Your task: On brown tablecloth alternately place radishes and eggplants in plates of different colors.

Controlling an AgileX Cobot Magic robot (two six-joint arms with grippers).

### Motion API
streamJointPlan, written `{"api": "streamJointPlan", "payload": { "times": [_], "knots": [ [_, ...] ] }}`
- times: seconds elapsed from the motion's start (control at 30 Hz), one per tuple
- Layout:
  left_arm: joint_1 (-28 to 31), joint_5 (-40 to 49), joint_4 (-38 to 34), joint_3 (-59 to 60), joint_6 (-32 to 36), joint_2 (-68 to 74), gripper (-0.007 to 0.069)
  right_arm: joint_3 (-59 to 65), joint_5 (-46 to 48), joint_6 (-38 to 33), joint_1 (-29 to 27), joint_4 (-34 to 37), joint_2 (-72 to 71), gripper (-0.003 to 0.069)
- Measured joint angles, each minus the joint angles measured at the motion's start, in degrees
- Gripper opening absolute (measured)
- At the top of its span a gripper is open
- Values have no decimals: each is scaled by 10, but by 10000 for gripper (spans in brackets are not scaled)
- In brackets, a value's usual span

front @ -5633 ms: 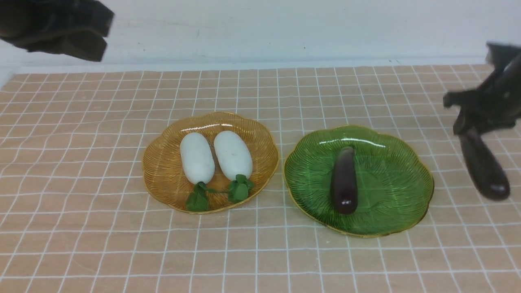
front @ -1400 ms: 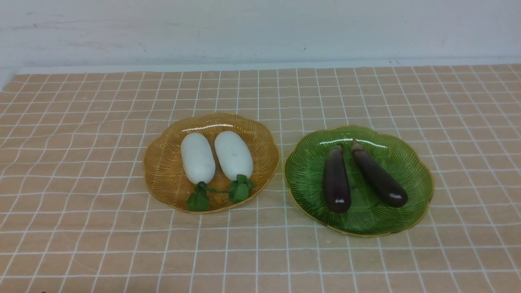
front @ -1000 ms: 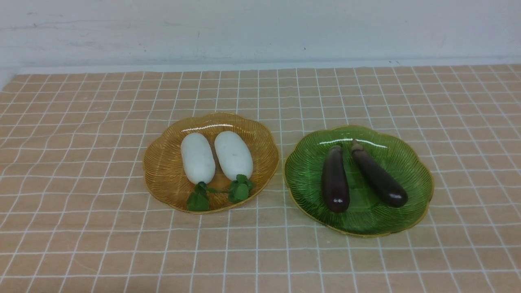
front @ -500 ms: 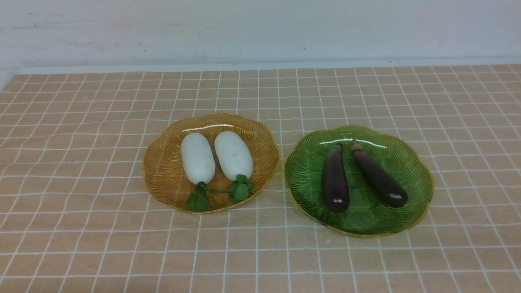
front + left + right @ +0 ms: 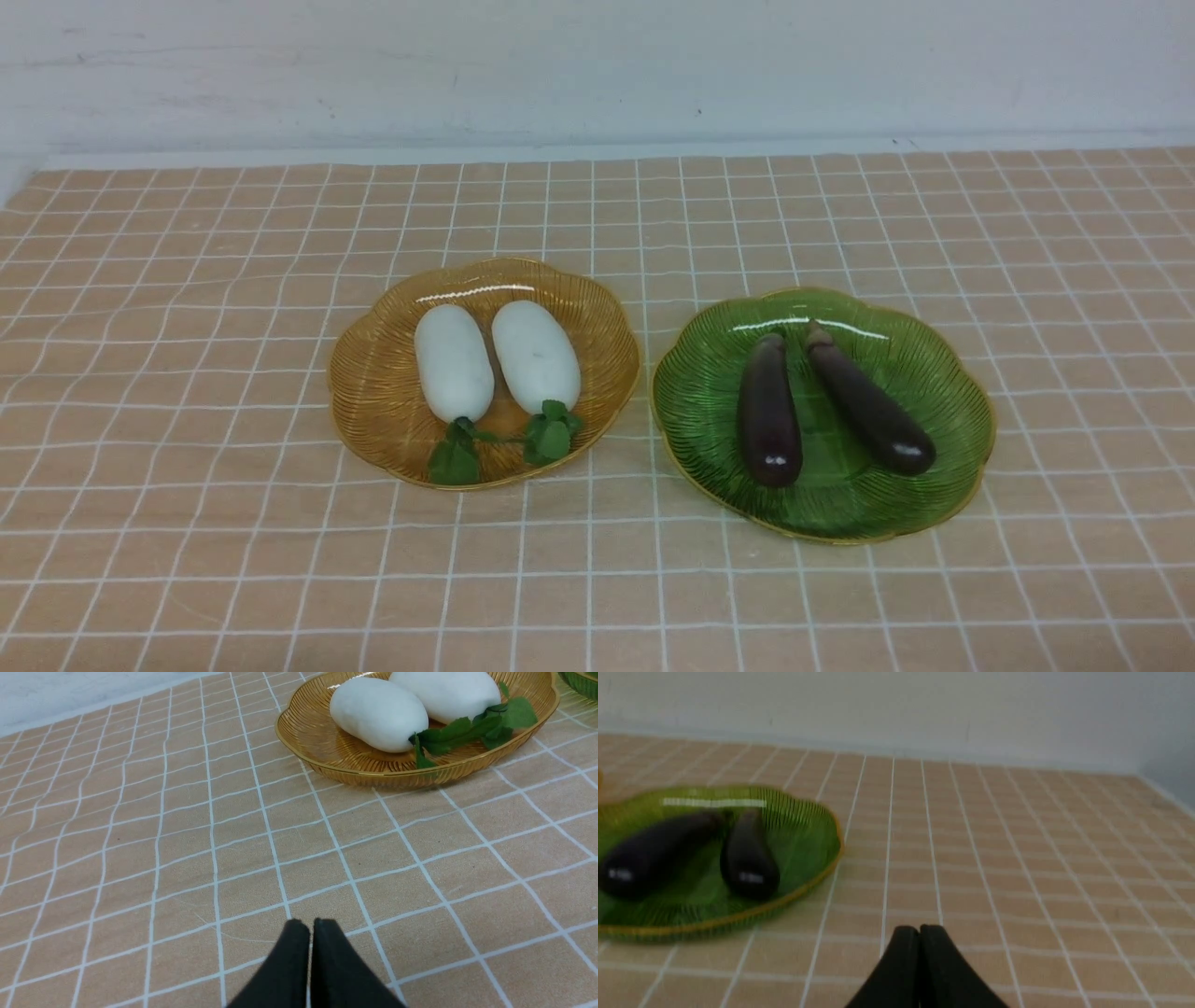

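Sorted by kind, both radishes (image 5: 495, 361) lay in the amber plate (image 5: 373, 411) and both eggplants (image 5: 822, 406) in the green plate (image 5: 943, 485), while the left tool (image 5: 310, 926) and right tool (image 5: 919, 933), clenched and empty, sat apart over the brown tablecloth (image 5: 187, 373).

The right wrist view's soft blur is smearing both glossy dark purple eggplants (image 5: 748, 858), its edge cropping the translucent green ribbed plate (image 5: 810, 826).

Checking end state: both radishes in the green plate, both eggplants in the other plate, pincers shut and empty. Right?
Not quite: the front view shows the radishes in the amber plate; the eggplants lie in the green plate. The rest holds.
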Motion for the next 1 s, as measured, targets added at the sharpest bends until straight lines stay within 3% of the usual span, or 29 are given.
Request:
{"api": "streamJointPlan", "payload": {
  "times": [1.0],
  "knots": [
    [0, 0, 0, 0, 0, 0, -3, 0, 21, -4, -2, -1, 0, -15]
  ]
}}
